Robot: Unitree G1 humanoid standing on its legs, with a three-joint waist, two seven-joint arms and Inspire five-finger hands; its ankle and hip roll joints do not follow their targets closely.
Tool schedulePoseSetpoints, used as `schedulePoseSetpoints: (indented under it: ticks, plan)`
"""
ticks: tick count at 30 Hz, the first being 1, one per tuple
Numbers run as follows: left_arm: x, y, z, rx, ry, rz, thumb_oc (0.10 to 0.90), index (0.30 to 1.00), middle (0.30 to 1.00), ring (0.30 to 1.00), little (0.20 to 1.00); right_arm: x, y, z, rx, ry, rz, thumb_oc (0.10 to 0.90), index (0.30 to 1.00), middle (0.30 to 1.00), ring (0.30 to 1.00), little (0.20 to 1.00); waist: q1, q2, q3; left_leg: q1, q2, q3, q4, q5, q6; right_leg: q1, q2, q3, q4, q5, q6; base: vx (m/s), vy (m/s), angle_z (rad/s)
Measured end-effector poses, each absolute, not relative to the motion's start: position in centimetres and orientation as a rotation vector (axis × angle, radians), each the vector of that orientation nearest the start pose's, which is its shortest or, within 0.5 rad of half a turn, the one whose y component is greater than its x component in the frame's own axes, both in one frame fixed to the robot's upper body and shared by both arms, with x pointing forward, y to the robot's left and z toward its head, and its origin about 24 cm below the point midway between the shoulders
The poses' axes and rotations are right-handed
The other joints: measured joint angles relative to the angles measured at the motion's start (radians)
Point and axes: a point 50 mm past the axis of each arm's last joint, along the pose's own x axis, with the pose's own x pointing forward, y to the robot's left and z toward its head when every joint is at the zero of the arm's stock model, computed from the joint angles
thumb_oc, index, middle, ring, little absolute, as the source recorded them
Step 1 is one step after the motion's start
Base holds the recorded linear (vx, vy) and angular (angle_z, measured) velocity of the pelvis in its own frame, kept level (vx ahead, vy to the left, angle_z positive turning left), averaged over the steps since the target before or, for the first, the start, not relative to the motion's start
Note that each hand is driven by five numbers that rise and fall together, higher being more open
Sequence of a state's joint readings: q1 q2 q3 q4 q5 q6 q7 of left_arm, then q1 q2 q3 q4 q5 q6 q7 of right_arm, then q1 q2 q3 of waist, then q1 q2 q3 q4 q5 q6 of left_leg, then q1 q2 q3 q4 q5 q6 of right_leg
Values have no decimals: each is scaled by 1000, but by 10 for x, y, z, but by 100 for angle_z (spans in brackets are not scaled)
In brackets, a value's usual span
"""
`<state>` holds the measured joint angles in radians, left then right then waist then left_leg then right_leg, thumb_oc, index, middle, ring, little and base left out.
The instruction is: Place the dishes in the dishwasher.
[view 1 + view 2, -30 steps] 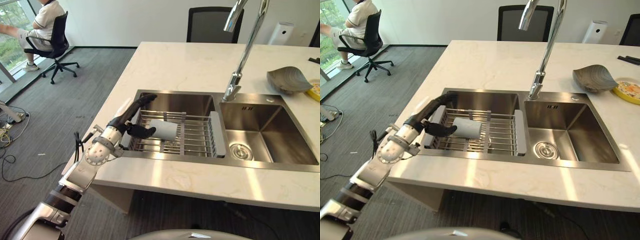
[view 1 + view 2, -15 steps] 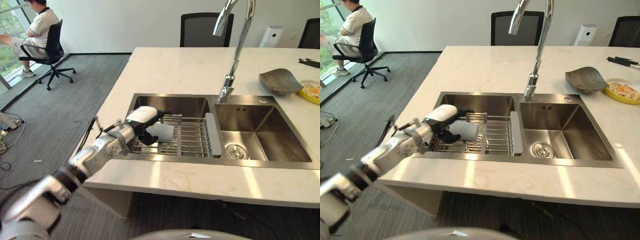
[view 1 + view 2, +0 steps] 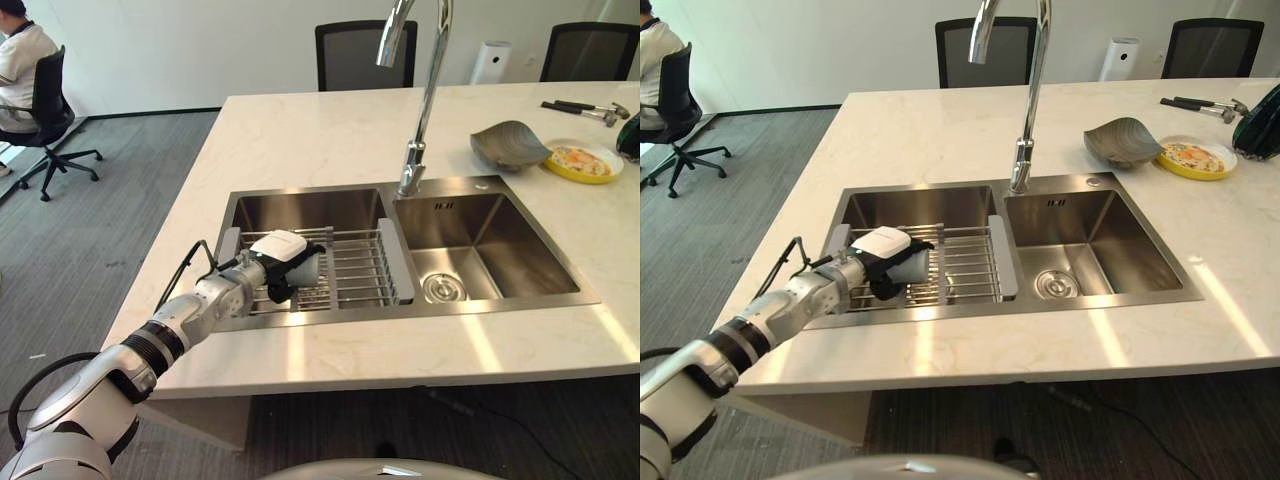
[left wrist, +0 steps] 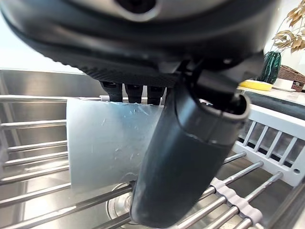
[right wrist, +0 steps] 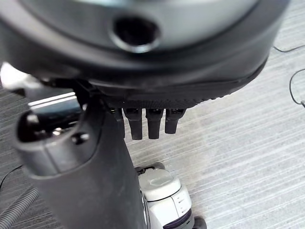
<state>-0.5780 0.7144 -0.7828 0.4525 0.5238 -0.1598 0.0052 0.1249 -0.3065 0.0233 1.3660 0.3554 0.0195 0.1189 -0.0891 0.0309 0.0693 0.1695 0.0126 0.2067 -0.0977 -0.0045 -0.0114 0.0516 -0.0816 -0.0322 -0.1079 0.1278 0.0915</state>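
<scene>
Right now the left hand (image 3: 277,262) is open around a pale grey cup (image 4: 107,142) lying on its side on the wire drying rack (image 3: 350,268) across the left basin of the steel sink (image 3: 490,245), thumb in front, fingers (image 4: 133,92) nearly straight behind. Over grey carpet, the right hand (image 5: 95,157) hangs relaxed, fingers straight.

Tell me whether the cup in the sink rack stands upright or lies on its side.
On its side: the cup lies across the rack's bars.
</scene>
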Motion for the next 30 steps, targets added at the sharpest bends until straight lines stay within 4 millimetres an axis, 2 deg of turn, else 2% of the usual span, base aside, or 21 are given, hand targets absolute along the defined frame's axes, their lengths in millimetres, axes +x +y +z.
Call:
schedulePoseSetpoints:
  ticks: [8, 16, 22, 30]
  plan:
    - [322, 174, 46, 1499, -85, -566, 800, 900, 900, 900, 900, 5, -267, -163, 111, 1426, -366, 800, 900, 900, 900, 900, 0, 4, -1, -4, 0, 3, 0, -1, -1, -3, 0, 4, 0, 0, 0, 0, 0, 0]
    - [325, 171, 43, 1472, -66, -538, 800, 900, 900, 900, 900, 8, -267, -163, 105, 1421, -368, 800, 900, 900, 900, 900, 4, 5, 0, -5, 0, 1, 0, -2, -2, -1, -1, -2, 0, -1, -1, 0, 0, 0]
    - [329, 176, 39, 1377, 6, -482, 800, 900, 900, 900, 900, 18, -265, -164, 79, 1409, -331, 800, 900, 900, 900, 900, 7, 7, 0, -5, 1, -7, 0, -2, -2, 2, -1, -12, 0, -3, -4, 1, 0, 3]
    - [334, 183, 40, 1216, 93, -427, 800, 900, 900, 900, 900, 21, -264, -164, 85, 1409, -323, 800, 900, 900, 900, 900, 9, 14, -2, -5, 2, -22, 0, -2, -2, 7, 0, -26, 0, -6, -6, 1, 0, 5]
